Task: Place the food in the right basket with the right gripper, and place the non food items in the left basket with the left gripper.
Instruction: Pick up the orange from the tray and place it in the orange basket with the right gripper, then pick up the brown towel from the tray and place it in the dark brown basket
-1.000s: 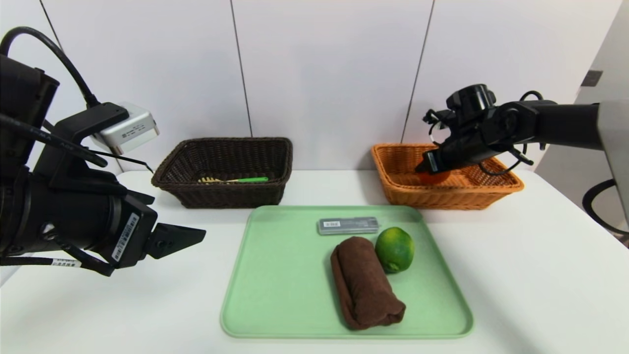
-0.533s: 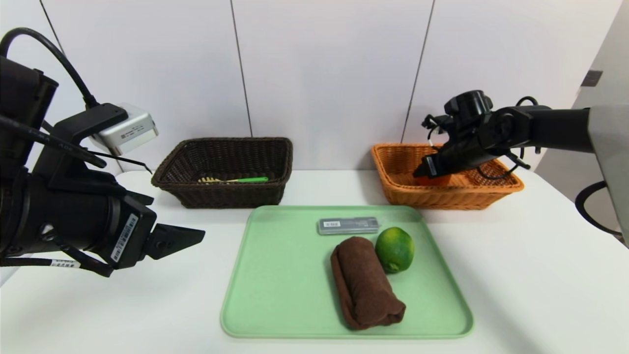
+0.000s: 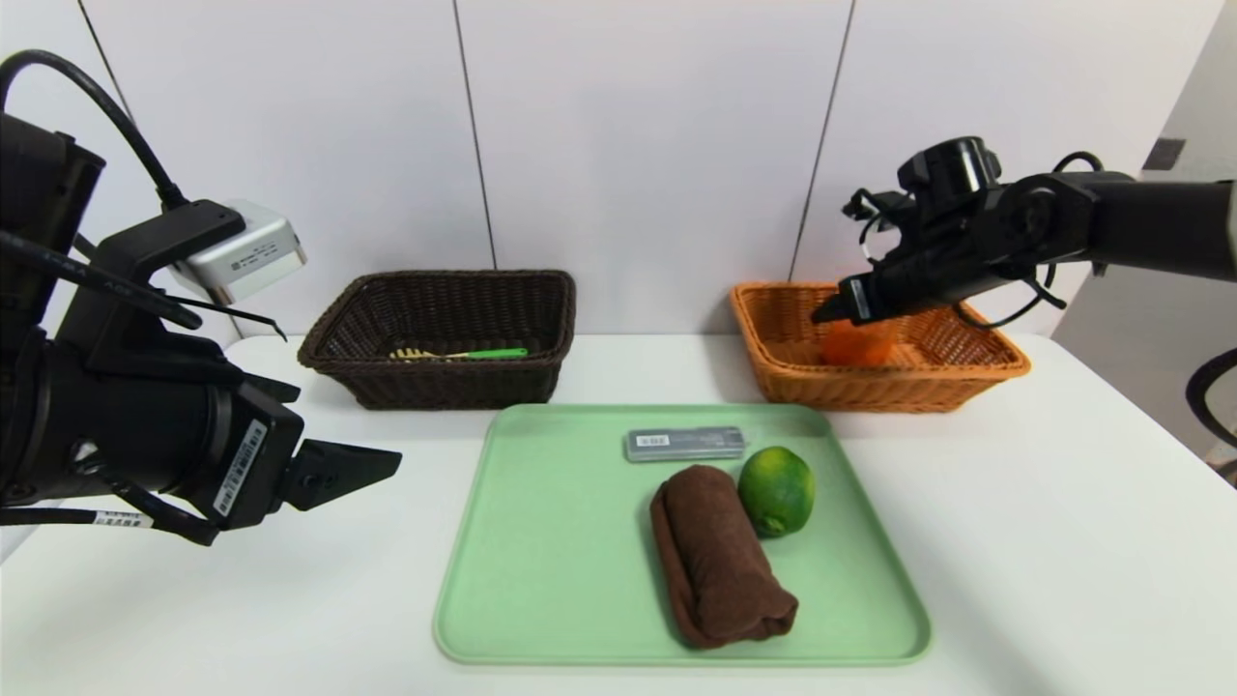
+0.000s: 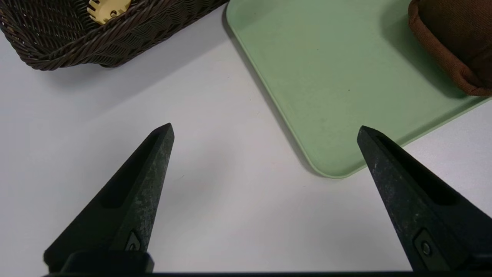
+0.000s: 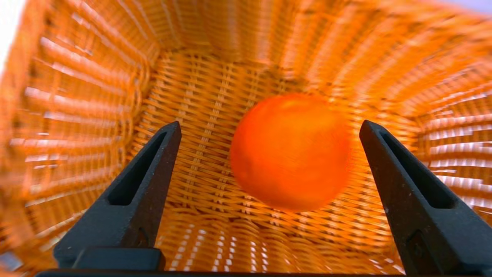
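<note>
With orange fruit (image 5: 290, 152) released into right basket (image 3: 889, 391), right claw (image 5: 271, 129) wide open above, empty; lime (image 3: 776, 491) remaining near tray's (image 3: 676, 661) right edge, left claw (image 4: 265, 129) parked open by desk's left edge.

Your head view looked forward and down from above the whole green tray (image 3: 541, 541) and both baskets. Your left wrist view faced down, nearer the tray, sharing its corner, the brown cloth (image 3: 720, 556) and the dark basket (image 3: 435, 382) with the head view. Your right wrist view looked closely into the orange basket (image 3: 870, 391), which the head view shared.
</note>
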Controlling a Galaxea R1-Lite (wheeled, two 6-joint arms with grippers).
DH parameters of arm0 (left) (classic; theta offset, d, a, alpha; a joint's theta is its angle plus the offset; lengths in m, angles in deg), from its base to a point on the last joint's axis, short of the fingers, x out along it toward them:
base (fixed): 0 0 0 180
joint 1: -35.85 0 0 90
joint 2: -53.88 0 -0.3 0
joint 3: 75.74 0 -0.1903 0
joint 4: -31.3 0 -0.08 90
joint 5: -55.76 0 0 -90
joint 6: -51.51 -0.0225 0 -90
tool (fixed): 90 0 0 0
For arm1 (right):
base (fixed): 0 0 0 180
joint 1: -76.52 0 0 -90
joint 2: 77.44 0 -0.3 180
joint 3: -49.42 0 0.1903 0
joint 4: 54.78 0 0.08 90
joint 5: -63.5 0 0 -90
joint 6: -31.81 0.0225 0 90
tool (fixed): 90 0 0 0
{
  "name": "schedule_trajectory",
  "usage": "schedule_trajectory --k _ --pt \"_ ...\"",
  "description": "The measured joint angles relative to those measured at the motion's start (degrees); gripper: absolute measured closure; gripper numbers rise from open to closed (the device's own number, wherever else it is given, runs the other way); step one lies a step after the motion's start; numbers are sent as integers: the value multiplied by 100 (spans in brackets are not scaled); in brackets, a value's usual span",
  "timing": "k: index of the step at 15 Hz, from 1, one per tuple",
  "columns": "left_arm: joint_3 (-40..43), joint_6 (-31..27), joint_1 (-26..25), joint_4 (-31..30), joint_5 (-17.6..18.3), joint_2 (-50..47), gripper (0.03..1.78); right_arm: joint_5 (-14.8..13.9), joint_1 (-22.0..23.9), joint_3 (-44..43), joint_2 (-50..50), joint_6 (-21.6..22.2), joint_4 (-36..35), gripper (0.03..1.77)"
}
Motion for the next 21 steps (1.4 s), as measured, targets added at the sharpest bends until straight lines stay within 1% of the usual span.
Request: schedule_trajectory --k 3,5,8,10,12,15,18,21 --pt "-9 2 0 0 2 0 12 6 38 0 457 13 113 16" --pt "-17 2 0 0 6 0 12 20 41 9 852 28 350 14" --pt "-41 -11 5 -24 9 17 12 172 5 77 1541 91 992 13" --pt "-48 -37 35 -269 39 72 12 228 -55 218 2018 234 1503 12" --pt "-85 -30 241 -390 13 224 12 349 -133 617 2500 299 1779 11" --pt "-299 49 633 -390 -15 594 12 680 -290 1532 3231 339 1825 11" --pt "-631 274 903 -344 -63 1067 12 858 -450 2222 3708 345 1674 11" --pt "-1023 366 1141 -302 -395 1647 12 1085 -631 2717 4055 343 1185 11"
